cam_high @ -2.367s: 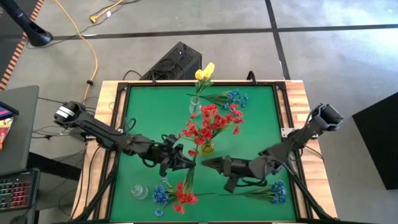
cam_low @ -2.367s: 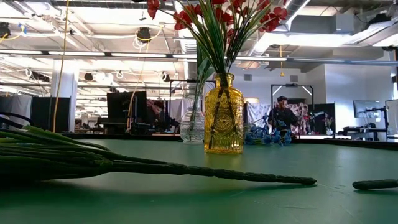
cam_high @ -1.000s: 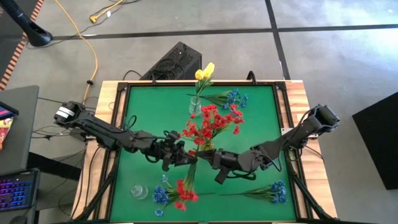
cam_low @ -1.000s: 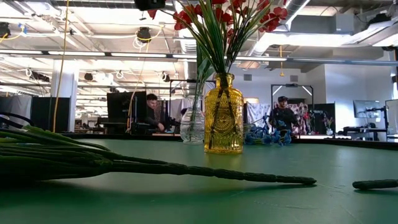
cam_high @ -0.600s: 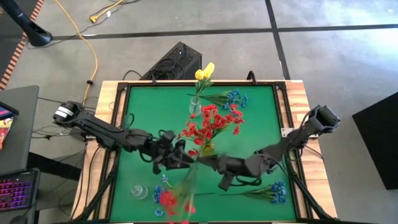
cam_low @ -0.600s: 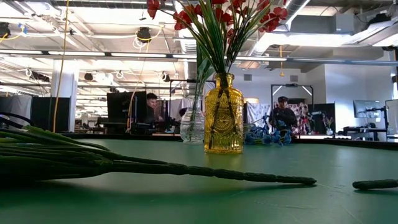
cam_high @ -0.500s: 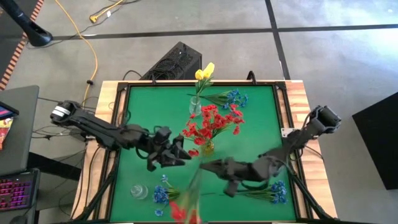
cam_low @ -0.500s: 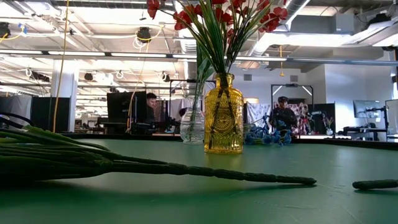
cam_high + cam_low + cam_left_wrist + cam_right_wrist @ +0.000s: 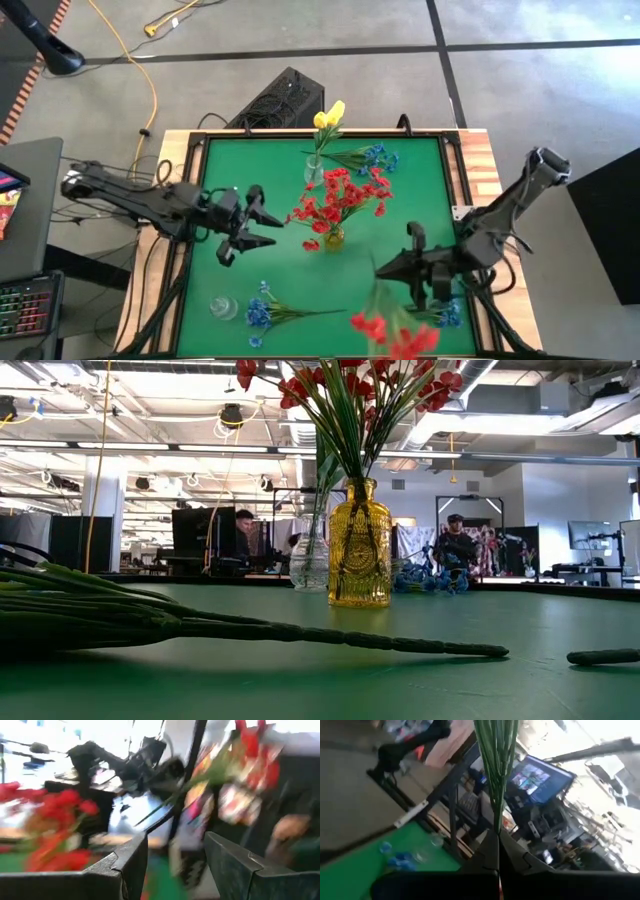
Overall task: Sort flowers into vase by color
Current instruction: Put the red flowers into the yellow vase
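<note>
Since a second ago the red-bloomed artificial spray on thin green stems (image 9: 392, 328) has left the near centre of the green table (image 9: 250, 175) and gone with my right gripper (image 9: 385, 268), now out toward the near right, blooms blurred over the near edge; my left gripper (image 9: 275, 222) has pulled back to the left of centre, fingers spread and holding nothing. Right wrist view shows its fingers pressed together on the bundle of stems (image 9: 496, 775). Progress, as I judge it: the amber glass bottle vase (image 9: 333, 237) at centre already holds a full bunch of red blooms (image 9: 340, 195); the small clear vase behind it (image 9: 314, 170) holds the yellow tulip-like heads (image 9: 329, 116). Left to do: this red spray wants seating in the amber vase, and three blue-bloomed sprays lie loose, one at the far side (image 9: 372, 156), one near left (image 9: 268, 310), one near right (image 9: 442, 314) just by the right gripper. A clear glass vase (image 9: 222, 306) at the near left corner looks unfilled, likely meant for blue. Low view gives the amber vase (image 9: 359, 543) upright, the clear one behind, and green stems (image 9: 250, 628) flat on the cloth, but neither gripper. The overhead shows both arms; only the right wrist view confirms the pinch.
</note>
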